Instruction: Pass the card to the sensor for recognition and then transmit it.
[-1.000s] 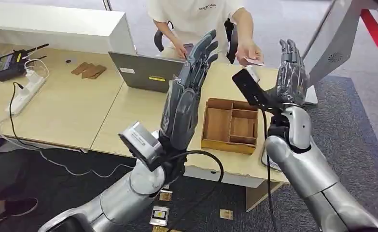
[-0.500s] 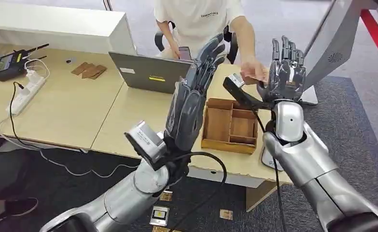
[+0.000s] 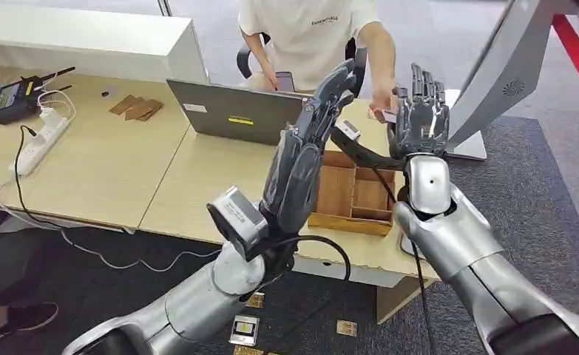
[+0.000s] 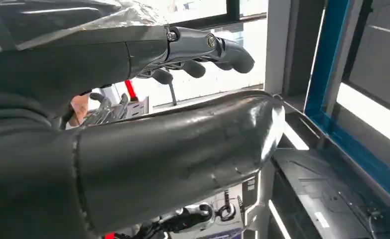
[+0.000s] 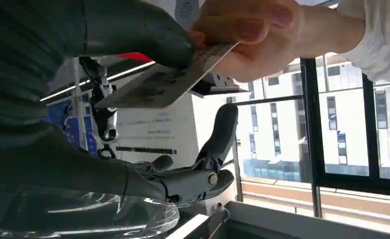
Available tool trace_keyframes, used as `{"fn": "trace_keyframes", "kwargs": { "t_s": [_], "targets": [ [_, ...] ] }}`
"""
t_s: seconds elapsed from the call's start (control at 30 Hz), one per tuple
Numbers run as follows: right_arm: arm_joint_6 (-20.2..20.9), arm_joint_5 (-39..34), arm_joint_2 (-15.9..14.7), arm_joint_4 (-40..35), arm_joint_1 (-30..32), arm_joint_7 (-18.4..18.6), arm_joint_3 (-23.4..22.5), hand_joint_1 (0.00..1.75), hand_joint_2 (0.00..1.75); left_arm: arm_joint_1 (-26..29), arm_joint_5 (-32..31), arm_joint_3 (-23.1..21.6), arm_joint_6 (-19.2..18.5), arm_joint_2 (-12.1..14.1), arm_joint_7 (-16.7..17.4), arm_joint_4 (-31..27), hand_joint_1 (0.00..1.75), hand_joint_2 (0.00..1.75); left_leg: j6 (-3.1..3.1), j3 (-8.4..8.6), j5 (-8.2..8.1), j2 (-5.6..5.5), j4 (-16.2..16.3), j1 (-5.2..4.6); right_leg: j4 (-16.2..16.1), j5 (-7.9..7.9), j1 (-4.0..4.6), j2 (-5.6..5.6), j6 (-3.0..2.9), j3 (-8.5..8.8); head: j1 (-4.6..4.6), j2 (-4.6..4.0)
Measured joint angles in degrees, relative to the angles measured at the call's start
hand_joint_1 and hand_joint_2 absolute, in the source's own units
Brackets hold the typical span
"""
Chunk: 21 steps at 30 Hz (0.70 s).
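A person's hand (image 5: 262, 37) holds the card (image 5: 165, 82) against the thick thumb of the right hand (image 3: 419, 122), raised above the desk's (image 3: 123, 163) far edge. That hand's fingers (image 5: 217, 134) stand apart and have not closed on the card. The left hand (image 3: 305, 159) is raised flat beside it, fingers straight, holding nothing, over the wooden tray (image 3: 345, 200) at the near edge.

Layout around the wooden tray (image 3: 353, 194)

The laptop (image 3: 231, 111) stands left of the wooden tray on the table (image 3: 116, 159); the power strip (image 3: 41, 140) lies far left, a person (image 3: 312, 33) sits behind, and cards (image 3: 245, 329) lie on the floor before it.
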Motion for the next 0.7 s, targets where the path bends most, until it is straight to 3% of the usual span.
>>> {"fn": "trace_keyframes", "kwargs": {
  "t_s": [0.7],
  "targets": [
    [-0.35, -0.33, 0.76, 2.80, -0.87, -0.68, 1.05, 1.75, 1.75, -0.12, -0.02, -0.68, -0.26, -0.04, 0.00, 1.40, 0.00, 0.00, 0.00, 0.01, 0.00, 0.00, 0.00, 0.00, 0.00, 0.00, 0.00, 0.01, 0.00, 0.00, 0.00, 0.00]
  ]
}}
